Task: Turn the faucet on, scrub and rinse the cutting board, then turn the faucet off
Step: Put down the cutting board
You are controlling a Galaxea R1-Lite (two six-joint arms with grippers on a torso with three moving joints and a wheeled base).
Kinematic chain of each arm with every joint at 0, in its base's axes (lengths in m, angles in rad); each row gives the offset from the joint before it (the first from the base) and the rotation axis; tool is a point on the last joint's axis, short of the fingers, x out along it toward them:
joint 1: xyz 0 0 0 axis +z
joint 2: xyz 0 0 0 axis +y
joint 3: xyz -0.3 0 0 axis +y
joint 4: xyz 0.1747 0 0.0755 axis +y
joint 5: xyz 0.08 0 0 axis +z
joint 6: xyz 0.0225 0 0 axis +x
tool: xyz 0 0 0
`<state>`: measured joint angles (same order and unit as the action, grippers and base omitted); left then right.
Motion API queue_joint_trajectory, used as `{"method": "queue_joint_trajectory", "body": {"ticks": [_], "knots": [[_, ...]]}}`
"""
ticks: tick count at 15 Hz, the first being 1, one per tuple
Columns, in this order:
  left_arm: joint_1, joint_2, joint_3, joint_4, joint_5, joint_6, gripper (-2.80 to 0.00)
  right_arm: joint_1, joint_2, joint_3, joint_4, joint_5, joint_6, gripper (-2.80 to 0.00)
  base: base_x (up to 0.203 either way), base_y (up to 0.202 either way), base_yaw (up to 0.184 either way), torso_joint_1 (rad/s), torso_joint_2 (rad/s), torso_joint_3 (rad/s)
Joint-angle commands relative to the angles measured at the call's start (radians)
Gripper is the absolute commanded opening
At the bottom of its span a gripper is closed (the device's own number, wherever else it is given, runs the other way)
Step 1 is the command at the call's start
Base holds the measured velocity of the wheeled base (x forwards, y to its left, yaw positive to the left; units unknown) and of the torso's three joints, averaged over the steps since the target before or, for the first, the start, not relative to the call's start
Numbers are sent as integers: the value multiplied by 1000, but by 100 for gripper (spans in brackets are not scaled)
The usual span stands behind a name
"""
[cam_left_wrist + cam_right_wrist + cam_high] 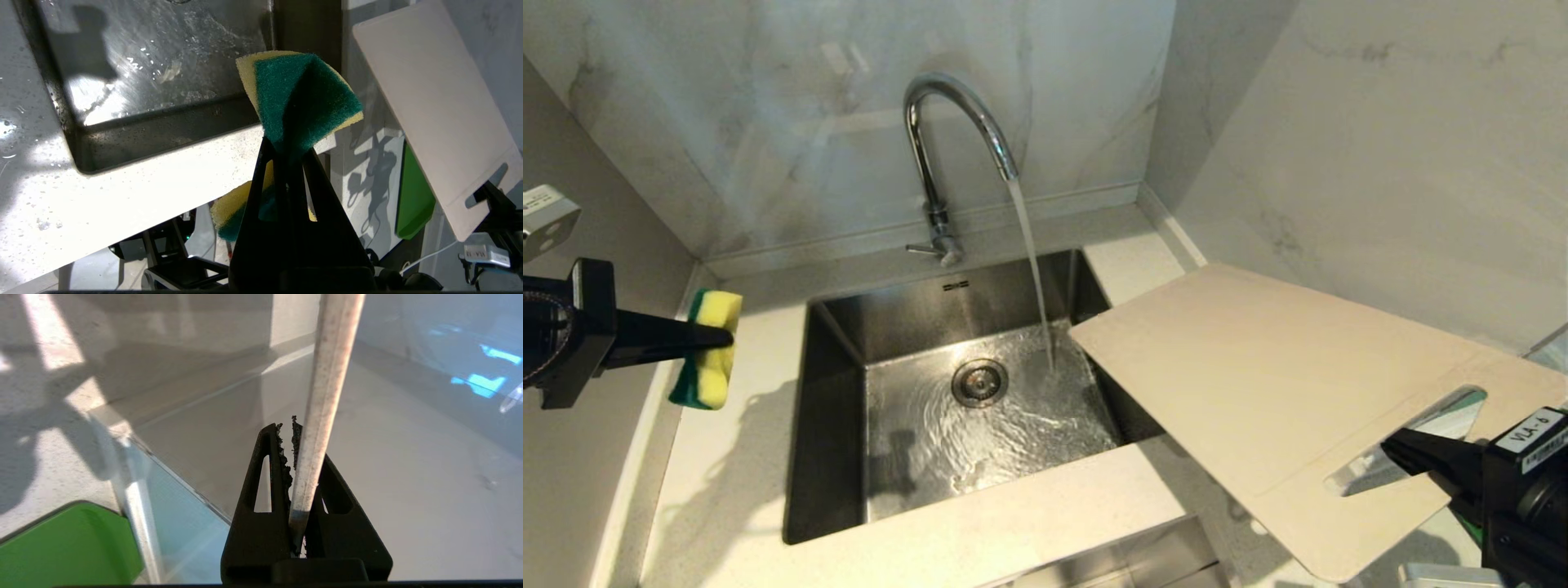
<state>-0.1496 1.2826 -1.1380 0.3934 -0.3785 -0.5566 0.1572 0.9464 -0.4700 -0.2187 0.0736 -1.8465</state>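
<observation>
There is one faucet [947, 155] behind the one sink [833, 408], and one stream of water [1033, 269] falls from its spout onto the wet sink floor beside the one round drain [979, 382]. One cutting board [1258, 392] is held in the air at the right, tilted, with its far corner over the right edge of the sink and apart from the water. The right end effector [1392, 449] is closed on the board at its handle slot. The left end effector [719, 336] is at the left, above the table [735, 490], and it is closed on one sponge [707, 349], yellow with a green side. One green mat [69, 543] lies low, beside the board.
</observation>
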Motion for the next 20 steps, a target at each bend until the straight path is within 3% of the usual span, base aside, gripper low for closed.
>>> {"method": "queue_joint_trajectory", "body": {"ticks": [1,3,11,20], "knots": [[-7,3,8,2,-2,-4,-280,1,43,-1,-13,-3,-11,-280,0,0,0,0,0,0],[-23,1,18,2,-2,-5,-280,1,72,2,-44,-23,-3,-280,0,0,0,0,0,0],[-59,26,14,-1,19,-5,-280,1,192,47,-48,-28,203,-280,0,0,0,0,0,0],[-65,26,18,-2,18,-5,-280,1,223,82,-48,-28,210,-280,0,0,0,0,0,0]]}}
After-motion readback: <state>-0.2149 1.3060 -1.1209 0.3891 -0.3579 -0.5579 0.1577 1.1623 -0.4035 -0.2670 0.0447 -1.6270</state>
